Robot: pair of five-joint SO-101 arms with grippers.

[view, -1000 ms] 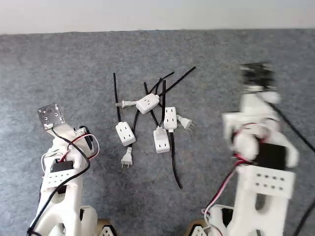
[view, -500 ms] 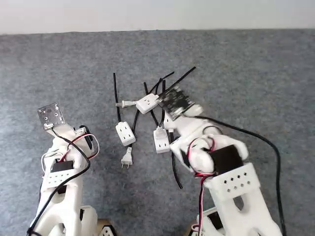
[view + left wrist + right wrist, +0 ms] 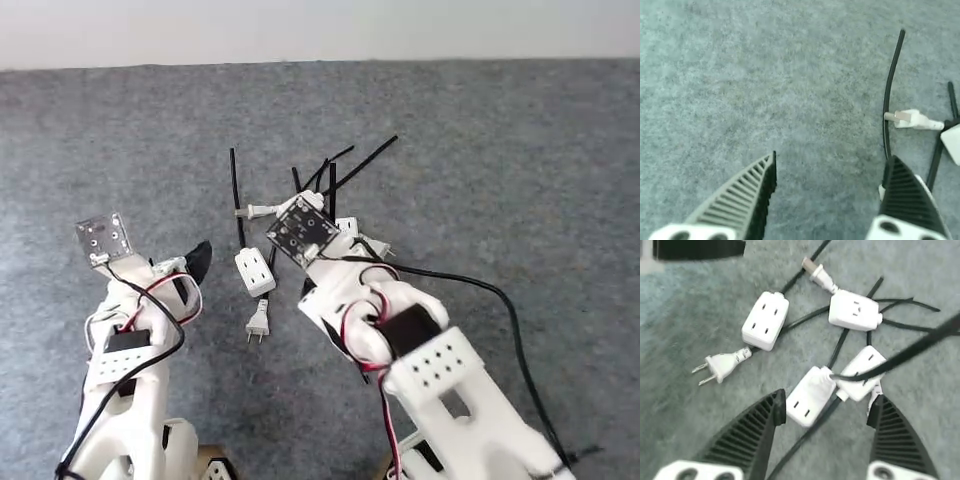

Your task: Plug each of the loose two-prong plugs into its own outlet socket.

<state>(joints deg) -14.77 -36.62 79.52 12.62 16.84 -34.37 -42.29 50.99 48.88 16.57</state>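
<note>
Several white outlet sockets and two-prong plugs on black cords lie tangled mid-table. In the right wrist view my right gripper [image 3: 829, 397] hangs open just above two sockets lying side by side [image 3: 810, 402] [image 3: 865, 372]. Farther off are another socket [image 3: 765, 320], a fourth one [image 3: 855, 310], a loose plug [image 3: 722, 365] and a second plug [image 3: 817, 271]. My left gripper [image 3: 832, 159] is open over bare carpet, with a plug [image 3: 912, 119] beyond one fingertip. In the high view its dark finger [image 3: 197, 258] points toward a socket [image 3: 254, 270] and a loose plug [image 3: 258, 322].
Grey carpet [image 3: 500, 150] covers the whole table. The right arm [image 3: 385, 335] stretches across the middle and hides part of the tangle, with its black cable [image 3: 500, 300] trailing to the right. Black cord ends [image 3: 365, 160] fan out behind the sockets.
The right arm has swung from the right side leftward over the cluster of sockets. The left gripper's dark finger has spread out to the side; that arm's base has stayed put.
</note>
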